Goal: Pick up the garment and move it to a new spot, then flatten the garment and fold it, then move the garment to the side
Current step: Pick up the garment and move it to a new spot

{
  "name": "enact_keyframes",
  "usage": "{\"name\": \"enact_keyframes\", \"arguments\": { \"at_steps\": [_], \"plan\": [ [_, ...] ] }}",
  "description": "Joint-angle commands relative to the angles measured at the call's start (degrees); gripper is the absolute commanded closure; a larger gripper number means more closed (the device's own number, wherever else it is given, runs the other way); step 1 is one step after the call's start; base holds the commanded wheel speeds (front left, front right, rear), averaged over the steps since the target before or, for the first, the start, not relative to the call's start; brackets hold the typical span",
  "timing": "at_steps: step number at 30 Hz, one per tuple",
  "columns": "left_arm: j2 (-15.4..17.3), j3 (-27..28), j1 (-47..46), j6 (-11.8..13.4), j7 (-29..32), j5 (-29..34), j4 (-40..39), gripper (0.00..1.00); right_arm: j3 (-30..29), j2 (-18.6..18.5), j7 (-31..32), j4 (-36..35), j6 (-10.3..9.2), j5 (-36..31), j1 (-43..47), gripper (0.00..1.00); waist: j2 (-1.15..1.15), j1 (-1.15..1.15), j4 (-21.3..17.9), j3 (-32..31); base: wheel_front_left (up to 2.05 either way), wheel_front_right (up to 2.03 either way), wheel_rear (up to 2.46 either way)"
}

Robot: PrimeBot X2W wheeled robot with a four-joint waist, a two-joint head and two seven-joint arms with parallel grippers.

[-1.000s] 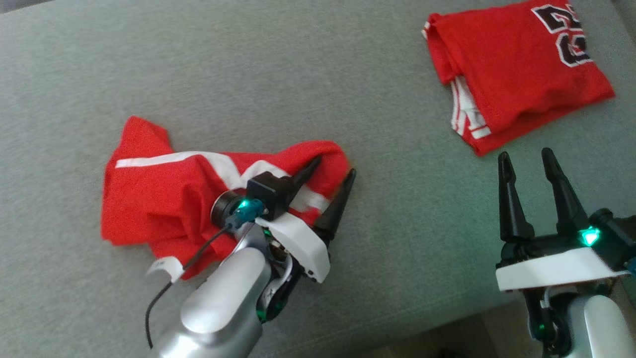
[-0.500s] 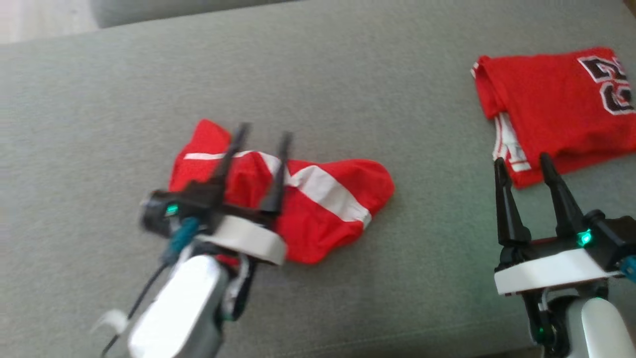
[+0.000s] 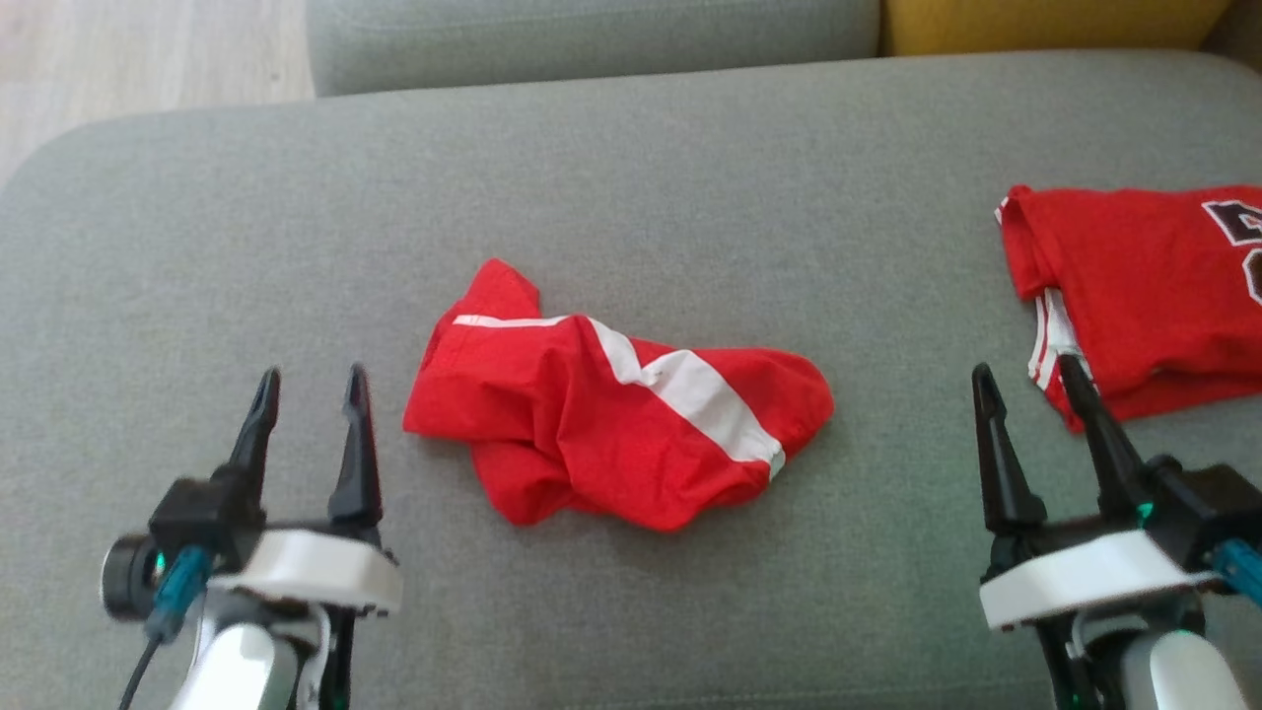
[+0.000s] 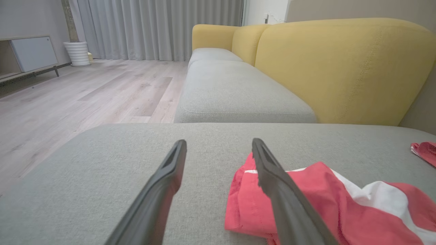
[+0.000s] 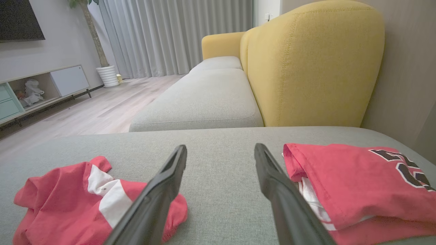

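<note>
Found left end effector (image 3: 313, 375) pulled back off the crumpled red fabric garment with white stripe (image 3: 592, 424), now near its left edge, jaws spread, empty. Found right end effector (image 3: 1023, 367) likewise spread, empty, near a folded red jersey with dark numerals (image 3: 1144, 286). Noted bare grey upholstered sofa seat (image 3: 631, 177) all round the garment, mid-seat, bunched, stripe kinked, well apart from the jersey.

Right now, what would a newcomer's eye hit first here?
A crumpled red garment with a white stripe lies in the middle of the grey seat cushion. A folded red jersey sits at its right edge. The left gripper and right gripper sit low on either side, both open and empty.
</note>
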Motion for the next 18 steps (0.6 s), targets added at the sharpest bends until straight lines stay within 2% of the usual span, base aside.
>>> {"name": "enact_keyframes", "arguments": {
  "at_steps": [1,9,18],
  "plan": [
    [1.4,2.8,-1.1,-0.4,-0.4,-0.1,-2.3,0.00,1.0,-0.3,0.2,-1.8,0.39,-0.3,-0.4,0.00,0.00,0.00,0.5,-0.7,0.00,0.00,0.00],
    [2.2,2.3,3.9,-2.0,-0.4,0.2,-3.0,0.00,1.0,-0.3,0.7,-2.9,0.39,0.0,2.8,0.00,0.00,0.00,0.6,-3.6,0.00,0.00,0.00],
    [2.2,1.4,7.0,-1.6,-0.3,0.1,-3.1,0.00,0.2,-0.3,1.5,-4.7,0.39,1.2,5.3,0.00,0.00,0.00,0.6,-5.6,0.00,0.00,0.00]
  ]
}}
